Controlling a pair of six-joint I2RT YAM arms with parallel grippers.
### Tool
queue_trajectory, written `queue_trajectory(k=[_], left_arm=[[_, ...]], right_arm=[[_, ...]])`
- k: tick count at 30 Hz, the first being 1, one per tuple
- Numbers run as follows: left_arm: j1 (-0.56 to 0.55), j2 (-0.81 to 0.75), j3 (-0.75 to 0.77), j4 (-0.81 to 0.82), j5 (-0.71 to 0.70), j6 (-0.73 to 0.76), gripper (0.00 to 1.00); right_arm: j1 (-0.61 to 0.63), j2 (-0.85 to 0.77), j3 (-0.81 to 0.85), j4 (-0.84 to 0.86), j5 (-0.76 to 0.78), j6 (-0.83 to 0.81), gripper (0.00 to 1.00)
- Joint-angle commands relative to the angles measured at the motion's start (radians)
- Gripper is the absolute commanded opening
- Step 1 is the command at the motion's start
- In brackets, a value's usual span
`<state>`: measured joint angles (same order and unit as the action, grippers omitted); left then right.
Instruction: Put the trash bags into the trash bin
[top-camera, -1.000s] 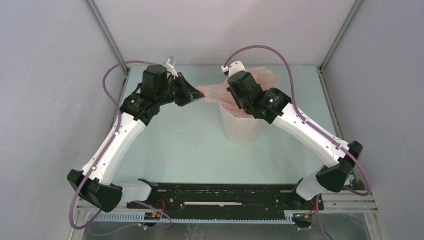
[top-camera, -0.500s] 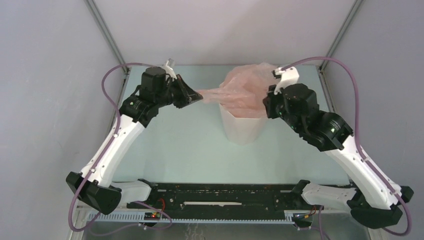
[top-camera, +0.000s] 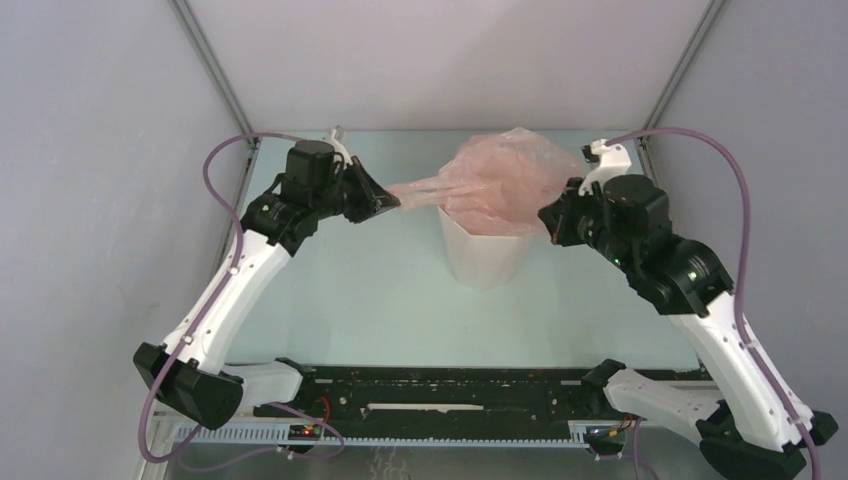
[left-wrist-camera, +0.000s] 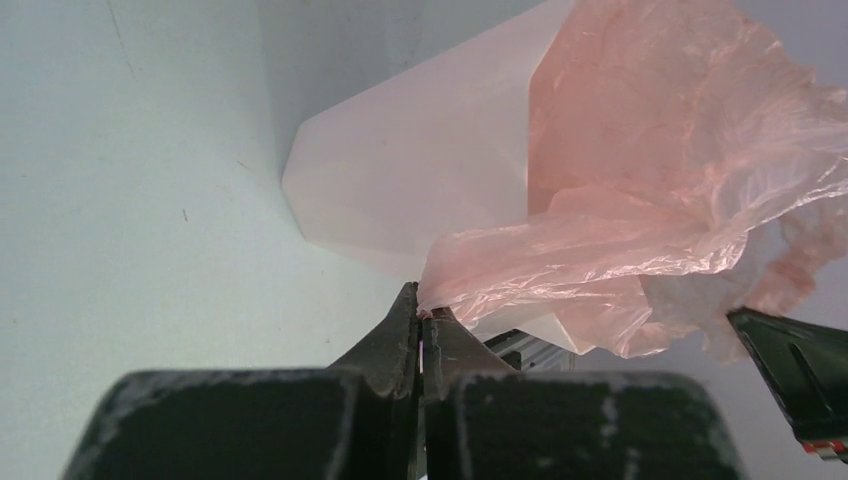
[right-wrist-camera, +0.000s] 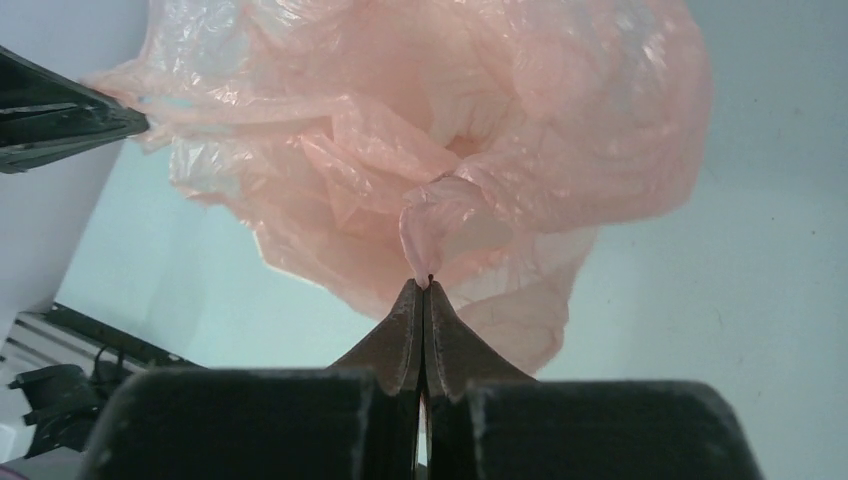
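1. The right arm had swung clear of the trash bin, and the right gripper was newly pinched on film.
2. The trash bag billowed atop the bin, mostly outside.
3. The left gripper clamped a handle; stuffing was underway, with a downward push likely next.

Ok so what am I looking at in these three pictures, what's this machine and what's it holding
Two robot arms are bolted at the near edge of a table. The wide picture looks down from above; the other two come from a camera on each wrist. A white bin stands on the table, a crinkly pink bag bunched over its rim. The left pincer and the right pincer are each shut on the bag's film, from opposite sides.
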<state>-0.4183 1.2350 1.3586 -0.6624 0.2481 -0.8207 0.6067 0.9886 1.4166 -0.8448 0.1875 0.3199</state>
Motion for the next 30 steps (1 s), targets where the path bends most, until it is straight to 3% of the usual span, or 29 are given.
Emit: queue_trajectory(k=[1, 9, 15, 19, 30], left_arm=[[0.004, -0.043, -0.023, 0.0, -0.034, 0.014, 0.0], [0.007, -0.076, -0.027, -0.024, -0.086, 0.034, 0.0], [0.053, -0.136, 0.014, -0.113, -0.106, 0.054, 0.0], [0.081, -0.185, 0.025, -0.201, -0.145, 0.108, 0.0], [0.082, -0.237, -0.265, -0.046, -0.037, 0.02, 0.0]], right_arm=[[-0.029, -0.071, -0.029, -0.01, -0.045, 0.059, 0.0], [-0.078, -0.145, -0.035, -0.039, -0.026, 0.056, 0.0], [-0.203, -0.175, -0.073, -0.077, -0.175, 0.064, 0.0], [-0.244, -0.209, -0.08, -0.136, -0.167, 0.065, 0.0], [-0.269, -0.26, -0.28, -0.158, -0.098, 0.074, 0.0]])
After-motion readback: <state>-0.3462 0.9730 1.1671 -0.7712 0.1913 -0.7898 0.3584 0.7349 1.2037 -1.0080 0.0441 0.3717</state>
